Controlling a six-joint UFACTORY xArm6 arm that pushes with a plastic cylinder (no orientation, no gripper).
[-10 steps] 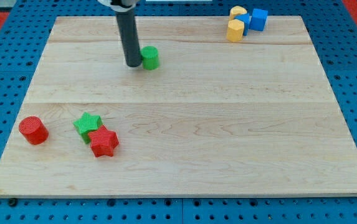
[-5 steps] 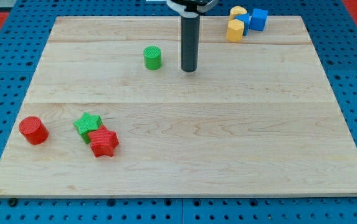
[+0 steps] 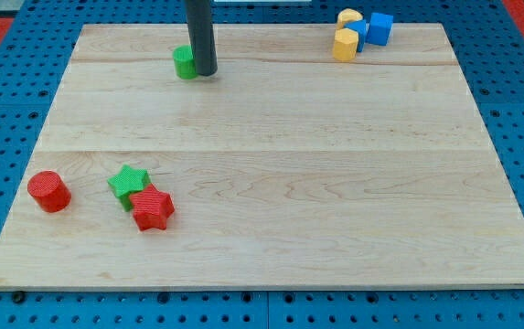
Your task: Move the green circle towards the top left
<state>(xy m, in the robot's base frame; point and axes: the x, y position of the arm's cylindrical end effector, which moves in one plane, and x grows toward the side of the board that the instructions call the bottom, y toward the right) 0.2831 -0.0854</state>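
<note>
The green circle (image 3: 184,62) is a small green cylinder near the top of the wooden board (image 3: 262,201), left of centre. My tip (image 3: 205,71) rests on the board touching the circle's right side. The dark rod rises straight up from there and hides the circle's right edge.
A red cylinder (image 3: 48,191) sits at the lower left. A green star (image 3: 128,184) and a red star (image 3: 152,208) touch each other beside it. Two yellow blocks (image 3: 346,43) and two blue blocks (image 3: 379,28) cluster at the top right corner.
My tip crossed from the circle's left side to its right, then swept left and up. The green circle slid left and up toward the top left.
</note>
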